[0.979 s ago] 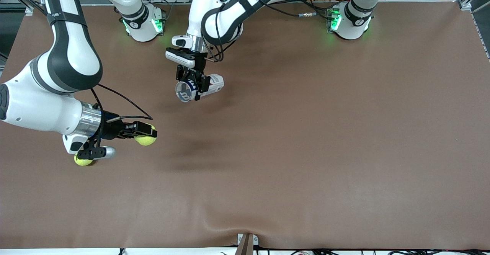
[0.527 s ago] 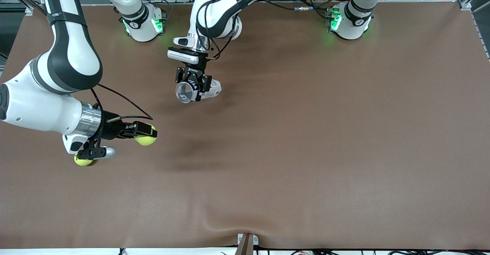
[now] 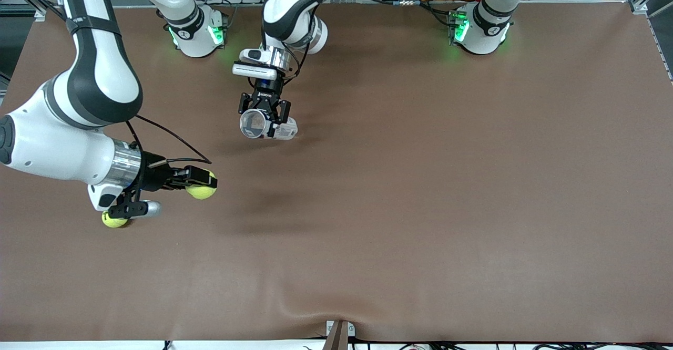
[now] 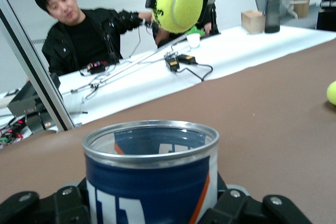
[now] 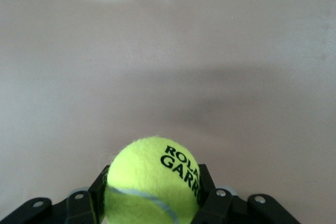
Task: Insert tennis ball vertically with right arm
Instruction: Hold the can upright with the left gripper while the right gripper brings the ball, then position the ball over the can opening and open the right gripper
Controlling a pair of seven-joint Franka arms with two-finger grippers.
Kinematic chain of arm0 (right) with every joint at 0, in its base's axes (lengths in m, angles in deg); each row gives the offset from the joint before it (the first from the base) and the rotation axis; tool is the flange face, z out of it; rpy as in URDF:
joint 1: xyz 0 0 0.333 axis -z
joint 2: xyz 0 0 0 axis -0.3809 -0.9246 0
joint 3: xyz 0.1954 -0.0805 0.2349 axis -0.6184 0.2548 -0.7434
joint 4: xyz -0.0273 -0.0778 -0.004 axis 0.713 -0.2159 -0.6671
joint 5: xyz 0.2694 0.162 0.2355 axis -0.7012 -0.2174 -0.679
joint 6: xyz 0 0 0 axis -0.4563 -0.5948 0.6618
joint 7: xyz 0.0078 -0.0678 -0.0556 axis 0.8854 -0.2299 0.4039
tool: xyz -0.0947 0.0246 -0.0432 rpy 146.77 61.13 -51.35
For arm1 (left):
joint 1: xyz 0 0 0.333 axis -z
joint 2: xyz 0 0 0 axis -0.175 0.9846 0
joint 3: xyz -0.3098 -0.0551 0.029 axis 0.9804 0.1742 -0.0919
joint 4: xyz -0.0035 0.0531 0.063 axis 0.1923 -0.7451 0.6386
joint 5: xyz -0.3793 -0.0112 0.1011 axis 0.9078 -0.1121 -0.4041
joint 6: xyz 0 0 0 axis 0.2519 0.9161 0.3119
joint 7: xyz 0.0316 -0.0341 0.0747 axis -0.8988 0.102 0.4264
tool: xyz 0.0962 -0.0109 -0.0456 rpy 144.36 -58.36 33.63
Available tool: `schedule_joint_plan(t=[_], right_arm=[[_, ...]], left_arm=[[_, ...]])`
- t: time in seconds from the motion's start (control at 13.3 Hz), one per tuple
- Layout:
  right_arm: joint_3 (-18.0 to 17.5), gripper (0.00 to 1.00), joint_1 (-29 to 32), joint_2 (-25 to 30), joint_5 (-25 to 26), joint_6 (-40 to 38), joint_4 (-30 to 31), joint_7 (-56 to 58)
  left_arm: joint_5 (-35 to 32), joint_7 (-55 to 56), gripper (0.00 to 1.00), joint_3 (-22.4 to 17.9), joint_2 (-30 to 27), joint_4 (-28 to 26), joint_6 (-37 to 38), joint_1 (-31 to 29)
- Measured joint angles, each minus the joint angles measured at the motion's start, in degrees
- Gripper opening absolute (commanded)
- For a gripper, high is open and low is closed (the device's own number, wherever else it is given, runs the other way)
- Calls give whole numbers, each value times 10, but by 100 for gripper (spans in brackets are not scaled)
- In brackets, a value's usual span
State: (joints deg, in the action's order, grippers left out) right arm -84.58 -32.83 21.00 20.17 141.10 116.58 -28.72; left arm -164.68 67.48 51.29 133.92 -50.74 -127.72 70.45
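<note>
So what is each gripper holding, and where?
Right gripper pinches a tennis ball across its middle; left gripper clamps an open can around its body.

Counting: two tennis balls. One tennis ball clamped between my right gripper fingers, printed lettering showing in my right wrist view; second tennis ball lies on the table just under my right wrist. One can, blue and white with a silver open rim, gripped in my left gripper; same can in left wrist view. Two arms, two grippers, both mine. One brown table. One person in black, seen in left wrist view past my can.
</note>
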Motion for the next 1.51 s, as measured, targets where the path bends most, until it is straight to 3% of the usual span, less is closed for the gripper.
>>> schedule_joint_plan(t=[0.45, 0.68, 1.05, 1.51], right_arm=[[0, 23, -10, 0, 16, -2, 5, -8], [-1, 23, -28, 0, 41, -5, 8, -50], [-1, 23, -56, 11, 68, -28, 8, -111], [-3, 23, -99, 55, 103, -109, 9, -208]], left_arm=[[-58, 85, 78, -1, 21, 0, 78, 16], [-118, 161, 78, -1, 40, -2, 144, 34], [-124, 191, 79, -6, 48, -3, 163, 36], [-143, 211, 79, -6, 68, -10, 181, 36]])
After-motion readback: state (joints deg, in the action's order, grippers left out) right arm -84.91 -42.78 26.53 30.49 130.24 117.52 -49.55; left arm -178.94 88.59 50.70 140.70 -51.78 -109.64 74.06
